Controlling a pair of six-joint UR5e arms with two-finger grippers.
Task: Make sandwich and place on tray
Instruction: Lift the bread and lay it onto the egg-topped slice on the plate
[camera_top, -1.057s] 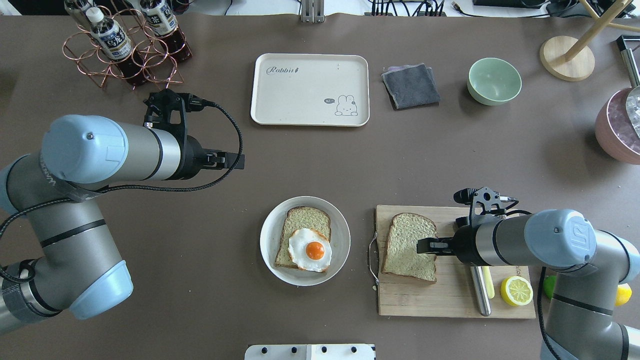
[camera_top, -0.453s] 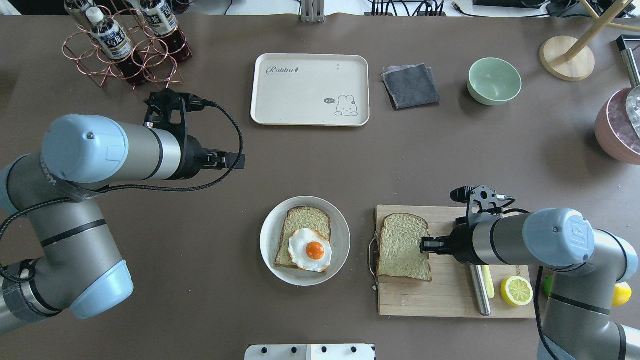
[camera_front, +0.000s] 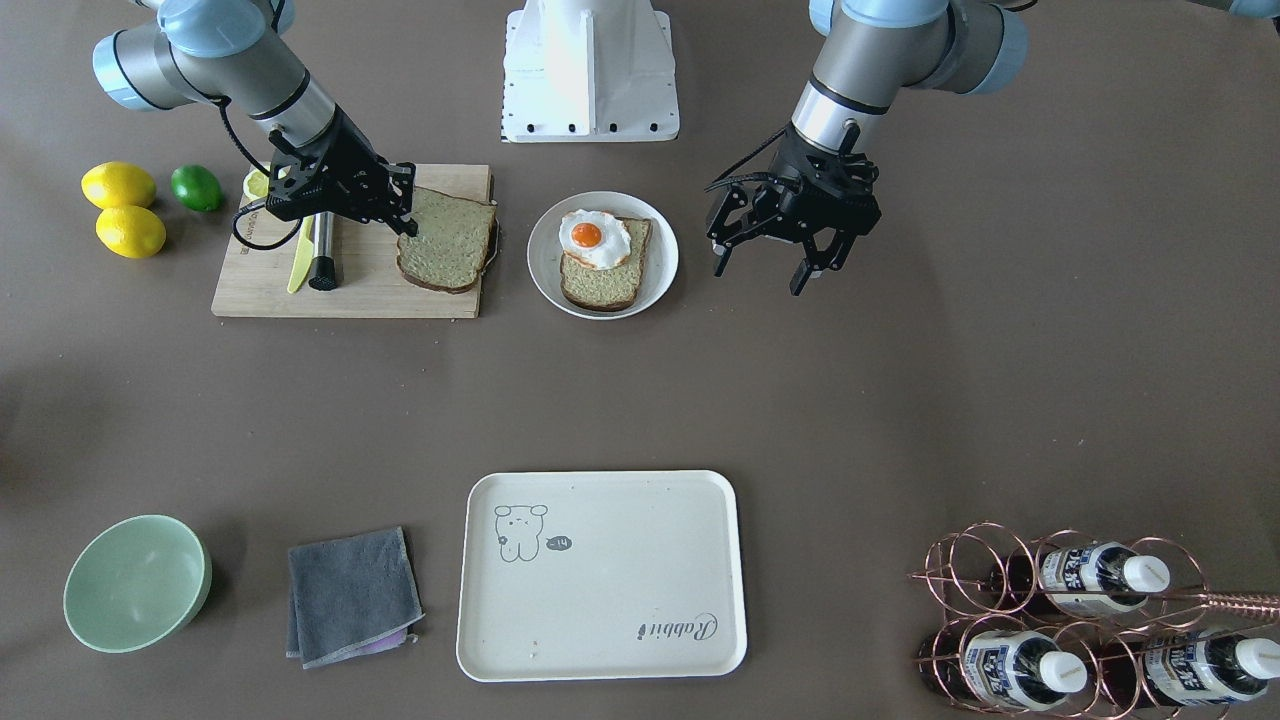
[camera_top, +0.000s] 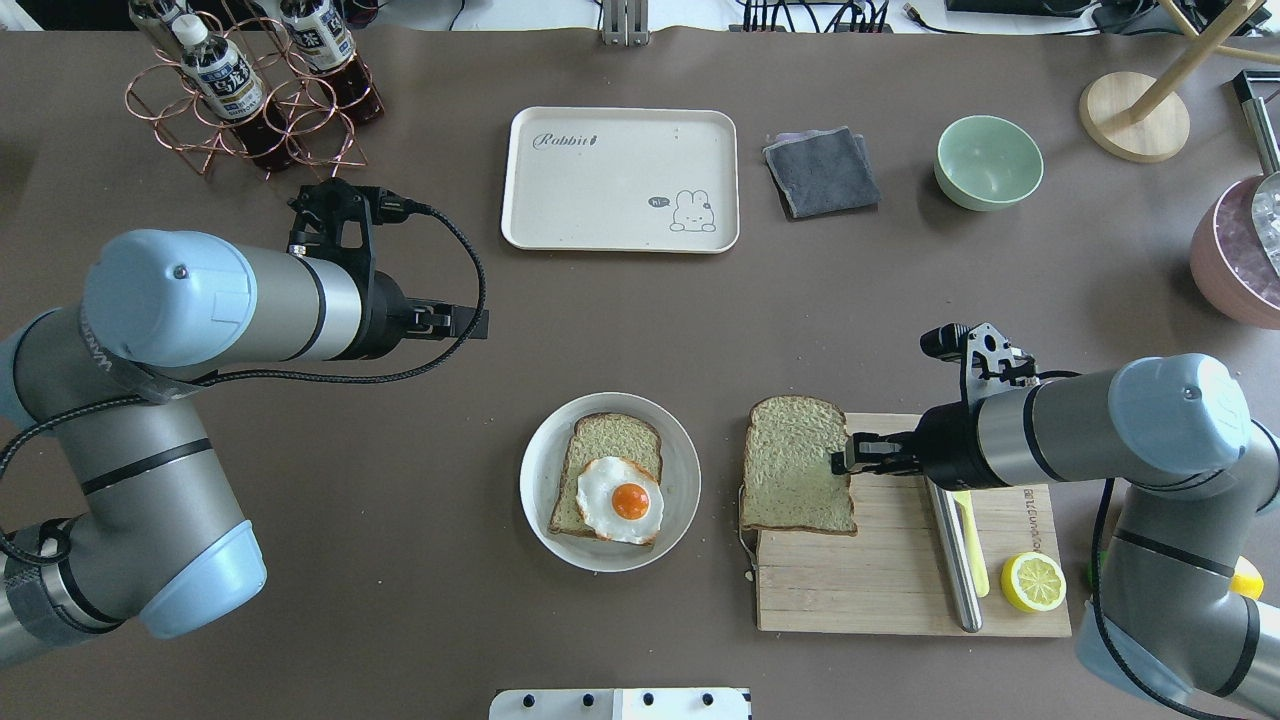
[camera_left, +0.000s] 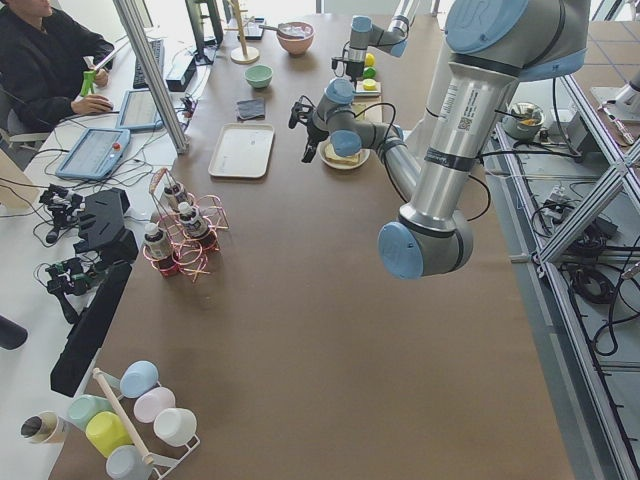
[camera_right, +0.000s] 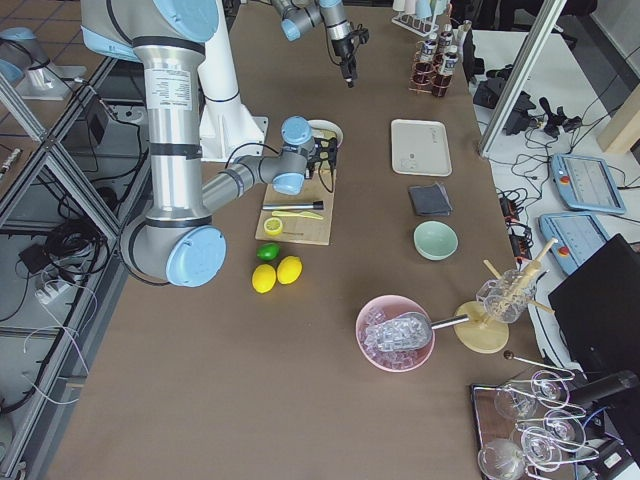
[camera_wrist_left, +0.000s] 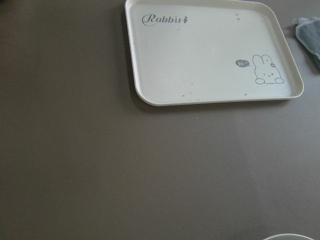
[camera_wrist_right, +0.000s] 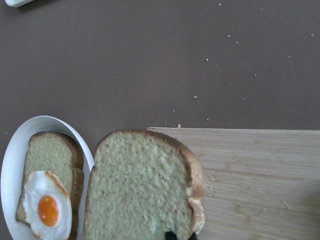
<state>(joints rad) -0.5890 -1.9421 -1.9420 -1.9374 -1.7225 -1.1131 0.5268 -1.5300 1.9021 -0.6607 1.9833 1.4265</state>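
Observation:
My right gripper (camera_top: 843, 456) is shut on the edge of a slice of wholegrain bread (camera_top: 795, 465) and holds it over the left end of the wooden cutting board (camera_top: 880, 580). The slice is in the lower middle of the right wrist view (camera_wrist_right: 140, 185). A second slice with a fried egg (camera_top: 621, 498) on it lies on the round white plate (camera_top: 683, 480) just left of the board. The cream tray (camera_top: 620, 178) sits bare at the far middle and shows in the left wrist view (camera_wrist_left: 210, 50). My left gripper (camera_front: 760, 278) is open and empty, above the table left of the plate.
A steel rod (camera_top: 955, 560), a yellow knife and a half lemon (camera_top: 1033, 581) lie on the board. A grey cloth (camera_top: 822, 171) and a green bowl (camera_top: 988, 161) sit right of the tray. A copper bottle rack (camera_top: 250, 90) stands at the far left. A pink ice bowl (camera_top: 1235, 250) is at the right edge.
My right gripper has carried the bread slice away from the robot and a little left, toward the board's far left corner. The left arm has not moved.

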